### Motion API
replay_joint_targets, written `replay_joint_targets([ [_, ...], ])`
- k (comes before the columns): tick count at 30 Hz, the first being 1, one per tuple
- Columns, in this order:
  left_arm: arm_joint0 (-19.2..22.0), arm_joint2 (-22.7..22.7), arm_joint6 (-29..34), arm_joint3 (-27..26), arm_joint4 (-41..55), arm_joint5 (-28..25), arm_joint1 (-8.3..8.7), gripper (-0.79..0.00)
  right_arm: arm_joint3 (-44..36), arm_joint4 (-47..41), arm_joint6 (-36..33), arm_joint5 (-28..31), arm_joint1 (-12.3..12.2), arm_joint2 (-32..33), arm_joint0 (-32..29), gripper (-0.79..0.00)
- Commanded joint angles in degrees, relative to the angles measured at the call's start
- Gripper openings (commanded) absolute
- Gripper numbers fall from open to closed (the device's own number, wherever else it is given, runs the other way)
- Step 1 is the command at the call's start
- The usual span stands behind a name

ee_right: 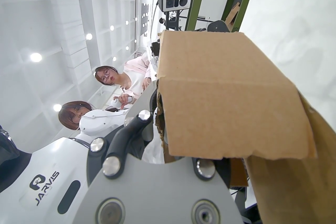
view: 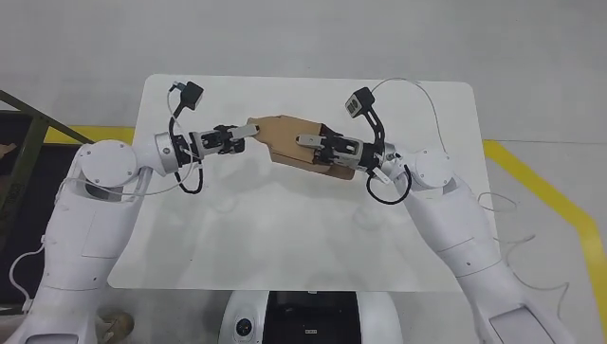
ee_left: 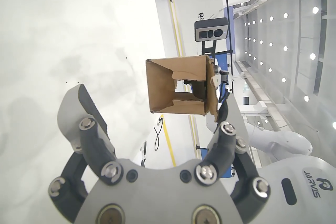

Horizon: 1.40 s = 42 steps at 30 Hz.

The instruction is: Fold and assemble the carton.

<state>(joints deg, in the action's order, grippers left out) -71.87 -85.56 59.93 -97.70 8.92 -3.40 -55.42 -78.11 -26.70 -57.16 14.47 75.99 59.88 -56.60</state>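
Nearest the robot the worktop (view: 285,240) lies bare. Past its centre, toward 12 o'clock, the carton (view: 285,135) is held as an open square tube, its long axis running 9 to 3 o'clock, and it seems to be lifted clear of the surface.

The right end effector (view: 308,142) comes in from 3 o'clock. It appears clenched on a wall at that end, though the cardboard hides one finger.

The left end effector (view: 248,130) sits at the 9 o'clock mouth, released, with its fingers (ee_left: 86,109) spread wide and one just beside a ragged flap.

The step in hand is probably closing that open end. The right grip should hold steady to keep the tube square. The left should press one flap inward along its crease, pushing near the fold rather than at the torn edge, which looks soft and may buckle.
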Motion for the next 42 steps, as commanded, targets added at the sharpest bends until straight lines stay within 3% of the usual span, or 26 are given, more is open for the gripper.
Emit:
replay_joint_targets([
  [1,0.2,0.4,-0.1,0.5,-0.2,0.2,0.01,0.000,-0.2,-0.1,0.0,0.1,0.0,-0.2,0.1,-0.785],
  [23,2.6,4.2,1.3,3.9,1.2,1.4,0.09,0.000,-0.1,-3.8,0.4,1.5,0.5,-1.1,0.8,-0.785],
  [42,3.3,7.2,1.6,3.5,2.1,1.4,0.07,0.000,2.1,-4.9,-2.1,2.0,0.5,-1.2,1.2,-0.785],
])
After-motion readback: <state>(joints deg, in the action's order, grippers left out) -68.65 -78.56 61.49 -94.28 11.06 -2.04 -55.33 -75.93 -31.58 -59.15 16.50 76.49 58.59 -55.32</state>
